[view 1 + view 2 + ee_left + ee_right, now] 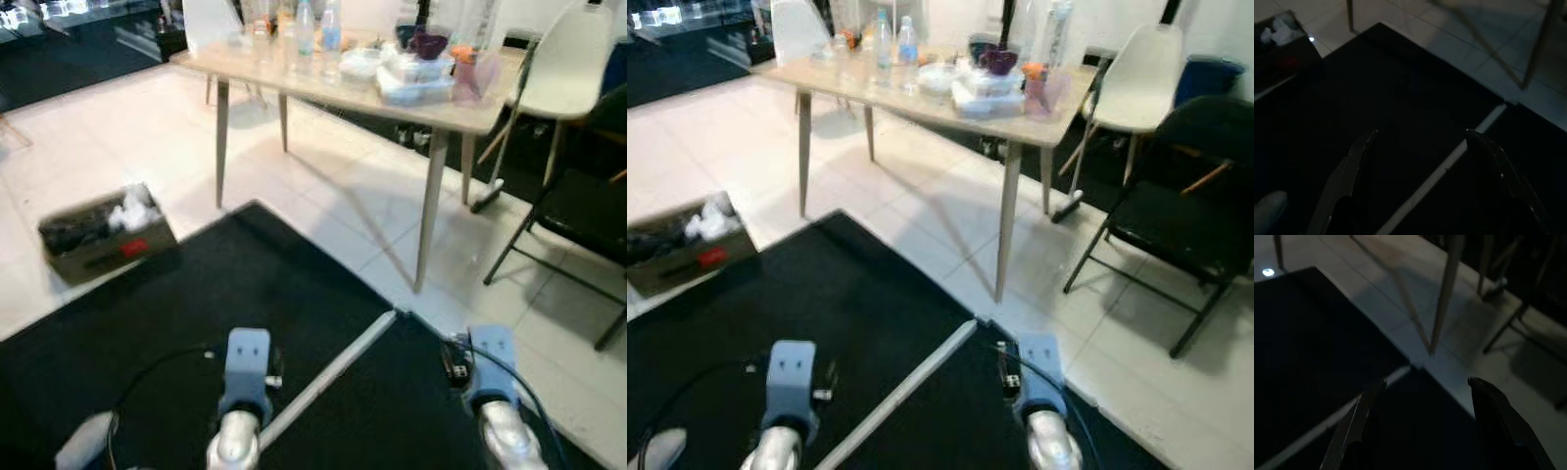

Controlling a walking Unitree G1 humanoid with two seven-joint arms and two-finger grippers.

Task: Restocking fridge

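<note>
A light wooden table (294,84) stands ahead on white tiles. On it are two clear water bottles (306,27) with blue caps, stacked clear food containers (411,78), a purple bowl (428,44) and a pink cup (466,72). Both arms hang low over a black mat. My left gripper (1421,134) is open above the mat with nothing between its fingers. My right gripper (1427,381) is open too, near the mat's edge and a table leg (1445,293). Far from the table, both wrists (245,367) show at the bottom of the head views.
A cardboard box (103,233) of odds and ends sits on the floor at the left. A pale strip (328,377) crosses the black mat (245,284). A white chair (568,64) and a black folding chair (583,211) stand right of the table.
</note>
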